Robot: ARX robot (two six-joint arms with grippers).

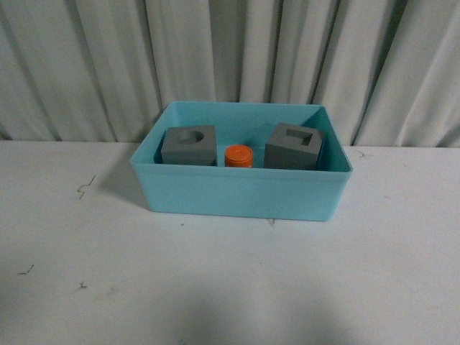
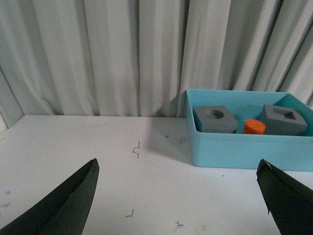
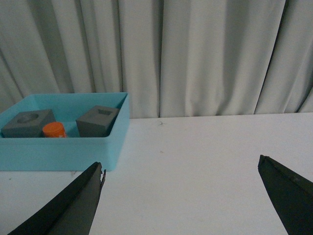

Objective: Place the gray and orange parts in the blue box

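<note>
We see the blue box (image 1: 237, 190) sitting on the white bench (image 1: 215, 287), toward its far side, just in front of a pale curtain (image 1: 230, 50). Inside the box, along its far half, three parts stand in a row: the gray cube with the round hole (image 1: 189, 145) at the left, the orange cylinder (image 1: 238, 156) in the middle, and the gray cube with the rectangular hole (image 1: 293, 146) at the right. The cylinder stands close between the two cubes. Our left claw (image 2: 178, 196) is spread wide and holds nothing, hovering over bare bench left of the box. Our right claw (image 3: 181, 196) is likewise spread wide and empty, over the bench right of the box.
</note>
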